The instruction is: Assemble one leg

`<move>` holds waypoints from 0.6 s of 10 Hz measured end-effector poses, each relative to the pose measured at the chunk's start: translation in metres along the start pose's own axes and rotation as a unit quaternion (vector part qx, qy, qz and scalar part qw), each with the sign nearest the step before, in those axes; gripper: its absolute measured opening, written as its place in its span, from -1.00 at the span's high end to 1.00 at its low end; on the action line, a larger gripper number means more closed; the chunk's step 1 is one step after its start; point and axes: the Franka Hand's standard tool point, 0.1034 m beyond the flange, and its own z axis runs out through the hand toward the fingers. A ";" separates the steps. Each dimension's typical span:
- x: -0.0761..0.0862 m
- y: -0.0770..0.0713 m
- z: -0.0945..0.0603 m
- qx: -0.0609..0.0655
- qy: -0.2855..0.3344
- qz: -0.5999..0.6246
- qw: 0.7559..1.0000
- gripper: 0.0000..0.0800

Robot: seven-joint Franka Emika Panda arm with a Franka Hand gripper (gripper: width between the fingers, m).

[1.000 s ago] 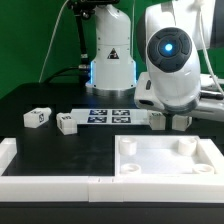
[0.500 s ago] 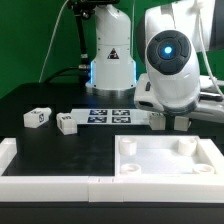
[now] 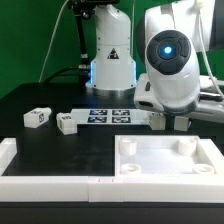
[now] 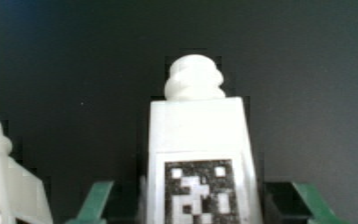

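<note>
Two loose legs point(image 3: 37, 117) point(image 3: 67, 123) show in the exterior view only.

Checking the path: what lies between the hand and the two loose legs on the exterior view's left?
The marker board lies flat between the nearer leg and the hand; the exterior view shows it.

Robotics lab: marker board point(image 3: 108, 115), black table point(image 3: 60, 150).
</note>
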 end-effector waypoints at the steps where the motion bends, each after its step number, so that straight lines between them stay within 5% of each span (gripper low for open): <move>1: -0.007 -0.001 -0.014 0.003 0.001 -0.003 1.000 0.27; 4: -0.032 0.002 -0.057 0.012 0.009 -0.008 1.000 0.27; 6: -0.030 0.005 -0.063 0.015 0.013 -0.005 1.000 0.27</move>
